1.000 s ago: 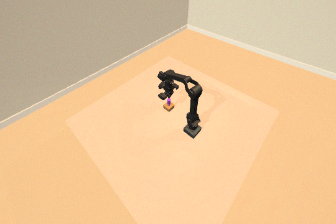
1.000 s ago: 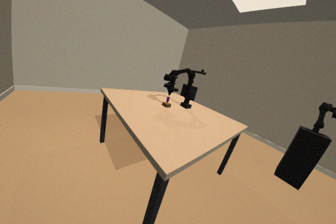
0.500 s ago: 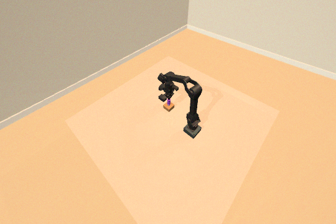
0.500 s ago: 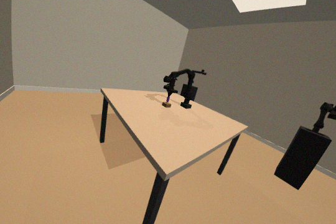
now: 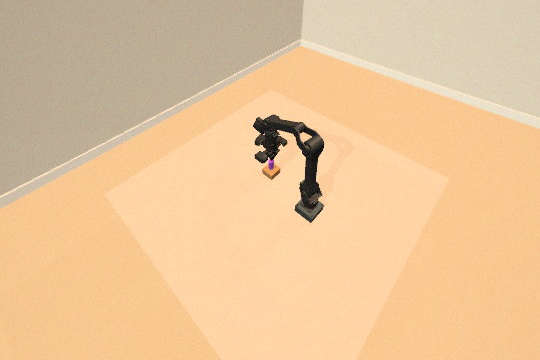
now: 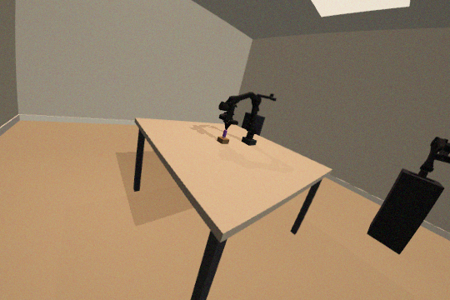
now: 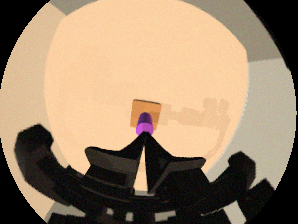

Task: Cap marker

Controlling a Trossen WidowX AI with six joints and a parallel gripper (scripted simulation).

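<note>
An orange-brown holder block (image 5: 271, 172) (image 6: 223, 141) (image 7: 148, 108) sits on the table. A purple marker top (image 5: 271, 164) (image 6: 225, 133) (image 7: 144, 124) stands upright in the block. At this size I cannot tell the cap apart from the marker body. No loose cap shows on the table. My gripper (image 5: 270, 157) (image 6: 225, 127) (image 7: 145, 133) points straight down, directly over the purple top. Its fingers are closed together, with only a thin slit between them and nothing held. The fingertips are at or just above the purple top.
The arm's base (image 5: 309, 210) (image 6: 249, 141) stands on the table (image 5: 240, 264) (image 6: 233, 187) close to the block. A black box with a second arm (image 6: 404, 213) hangs off to the right, away from the table.
</note>
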